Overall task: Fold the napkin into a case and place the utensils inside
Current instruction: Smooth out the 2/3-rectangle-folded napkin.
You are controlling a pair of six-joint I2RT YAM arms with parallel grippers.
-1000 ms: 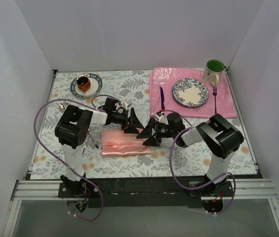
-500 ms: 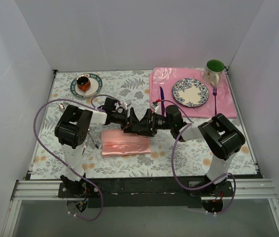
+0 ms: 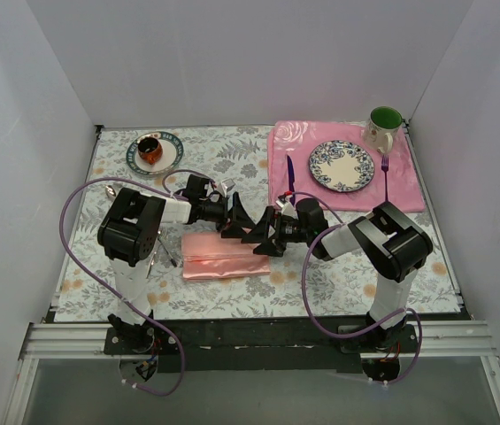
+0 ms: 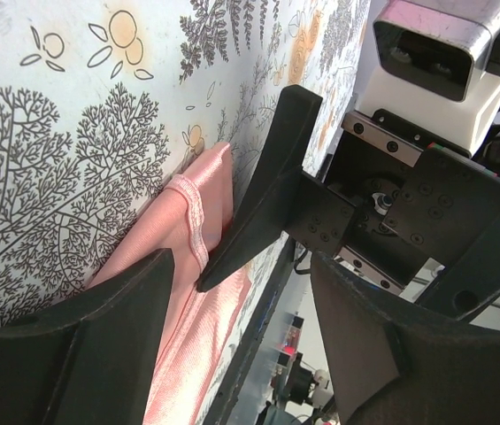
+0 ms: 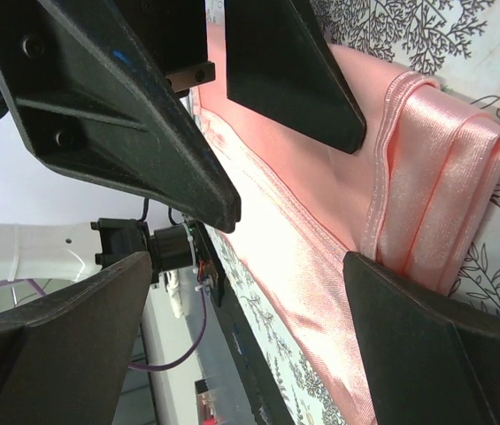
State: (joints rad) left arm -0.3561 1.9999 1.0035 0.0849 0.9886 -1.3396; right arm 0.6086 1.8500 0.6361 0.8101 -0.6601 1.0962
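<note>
Napkin point(image 3: 226, 256) lies folded; left gripper point(image 3: 238, 218) and right gripper point(image 3: 261, 235) both spread, seemingly interlaced above its edge.

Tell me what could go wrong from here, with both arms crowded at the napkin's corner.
1. The left gripper and right gripper, both open, sit nose to nose, and their fingers appear interleaved. Any closing or sideways move could knock them together.
2. The napkin shows loosely stacked folds at that corner. A finger catching only one layer might drag the fold open.
</note>
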